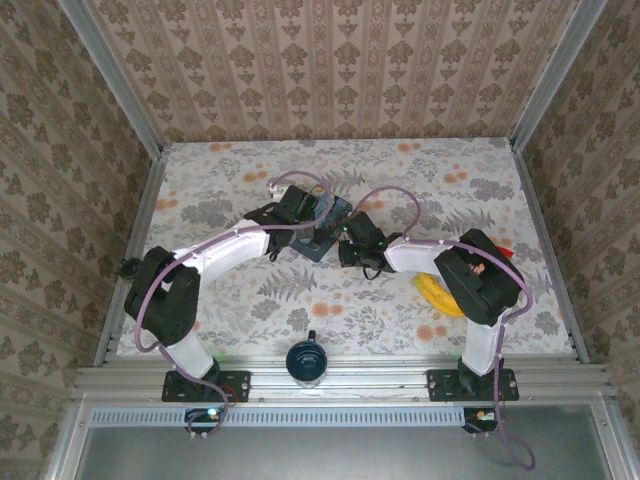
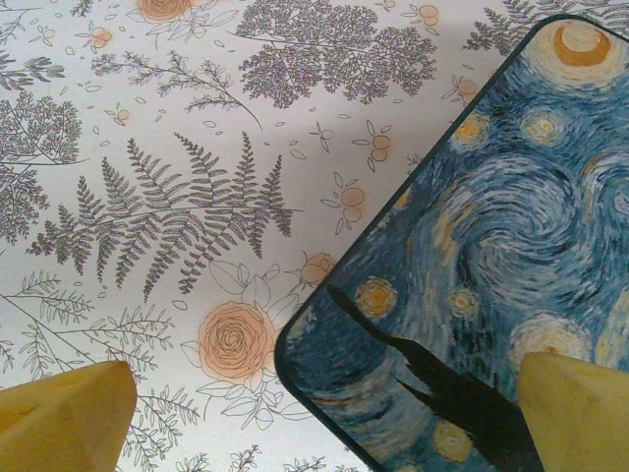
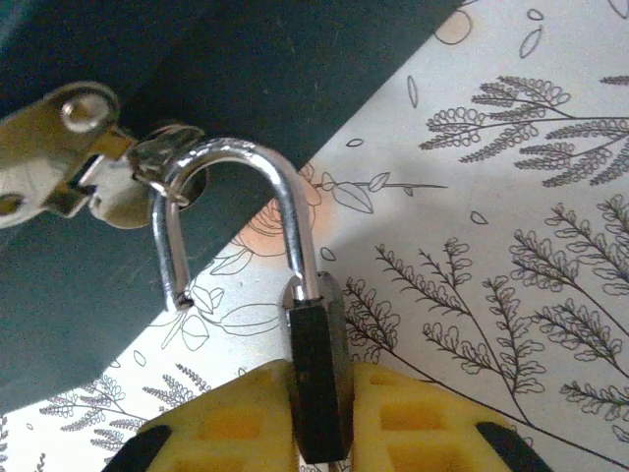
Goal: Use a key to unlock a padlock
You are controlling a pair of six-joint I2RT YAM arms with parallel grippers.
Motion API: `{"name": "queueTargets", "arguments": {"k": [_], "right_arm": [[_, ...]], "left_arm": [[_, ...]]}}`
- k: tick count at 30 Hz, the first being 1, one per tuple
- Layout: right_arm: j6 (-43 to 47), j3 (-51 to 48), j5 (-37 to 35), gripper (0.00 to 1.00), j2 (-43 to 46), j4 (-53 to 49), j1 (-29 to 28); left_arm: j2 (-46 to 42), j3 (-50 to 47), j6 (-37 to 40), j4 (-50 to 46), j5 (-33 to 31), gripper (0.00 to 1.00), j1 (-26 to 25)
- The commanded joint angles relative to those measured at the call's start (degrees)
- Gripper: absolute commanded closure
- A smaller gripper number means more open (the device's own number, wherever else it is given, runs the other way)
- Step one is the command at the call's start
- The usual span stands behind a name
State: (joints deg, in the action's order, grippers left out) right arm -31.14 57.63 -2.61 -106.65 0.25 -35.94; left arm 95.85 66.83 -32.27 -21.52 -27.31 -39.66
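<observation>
Right wrist view: the black padlock (image 3: 316, 393) stands lengthwise up the frame, body pinched between the right gripper's (image 3: 319, 418) yellow fingers (image 3: 226, 428), its open shackle (image 3: 285, 197) pointing up through the blue box's (image 3: 246, 59) hasp ring (image 3: 162, 147). The left gripper (image 2: 322, 413) hangs wide apart, empty, over the box corner and floral tablecloth (image 2: 147, 147).

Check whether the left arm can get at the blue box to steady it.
Likely yes. The left end effector is open right above the blue box at its corner, one finger over its top, one over the tablecloth, nothing between. The right end effector grips the padlock at the opposite edge.
</observation>
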Motion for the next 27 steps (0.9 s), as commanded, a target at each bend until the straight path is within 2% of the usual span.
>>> {"name": "queueTargets", "arguments": {"k": [1,7,14,20,27], "right_arm": [[0.81,-1.04,2.35,0.89,0.69,1.94,-0.01],[-2.16,-2.35,4.08,1.0,1.27,4.52,0.52],[-7.36,-4.47,6.65,1.0,1.6,9.72,1.4],[-9.59,-5.57,7.27,1.0,2.22,12.05,1.82],[-11.59,-6.54,7.73,1.0,2.68,13.94,2.32]], "left_arm": [[0.32,1.53,0.8,-1.86,-1.43,0.0,0.2],[0.79,1.4,0.68,-1.95,-1.09,0.0,0.01],[0.57,0.66,0.93,-1.76,-1.85,0.0,-1.44],[-0.66,-0.99,4.1,2.7,-6.18,0.0,-4.51],[3.73,2.73,5.07,-2.22,-8.81,0.0,-5.67]]}}
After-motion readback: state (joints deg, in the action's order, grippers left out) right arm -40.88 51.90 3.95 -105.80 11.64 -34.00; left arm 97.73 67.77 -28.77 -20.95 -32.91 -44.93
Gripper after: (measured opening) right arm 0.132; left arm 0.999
